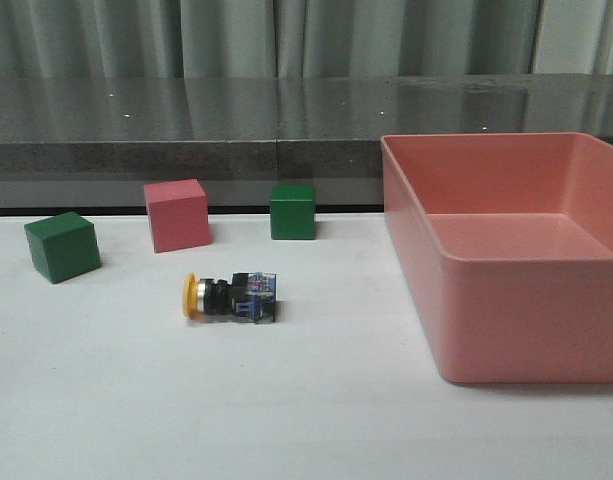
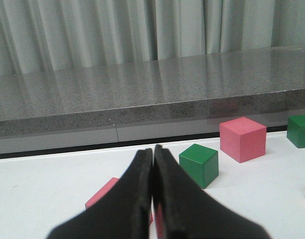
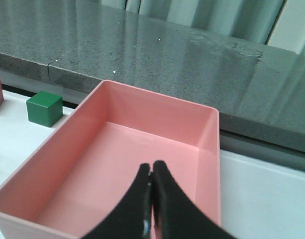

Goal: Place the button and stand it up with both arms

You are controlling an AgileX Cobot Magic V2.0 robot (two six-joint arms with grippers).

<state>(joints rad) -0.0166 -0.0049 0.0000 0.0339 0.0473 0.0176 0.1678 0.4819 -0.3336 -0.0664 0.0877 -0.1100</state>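
On the white table (image 1: 316, 420), a little left of the middle, the button (image 1: 229, 297) lies on its side, its yellow cap pointing left and its clear blue base pointing right. It is near the pink cube (image 1: 177, 215) and two green cubes (image 1: 62, 246), but it touches none of them. The big pink bin (image 1: 506, 255) sits well apart on the right. Our left claw (image 2: 152, 196) is pressed together and holds nothing. Our right claw (image 3: 151, 201) is pressed together too, and it points toward the bin. We think the job has not begun, so first we should spread a claw and come down over the black middle of the button. We should pinch gently, because the round cap could roll away. Then the other claw can help tip it up onto its flat base. The table is smooth and bright. Behind it runs a shiny grey ledge (image 1: 286, 110), and grey curtains (image 1: 256, 35) hang at the back.
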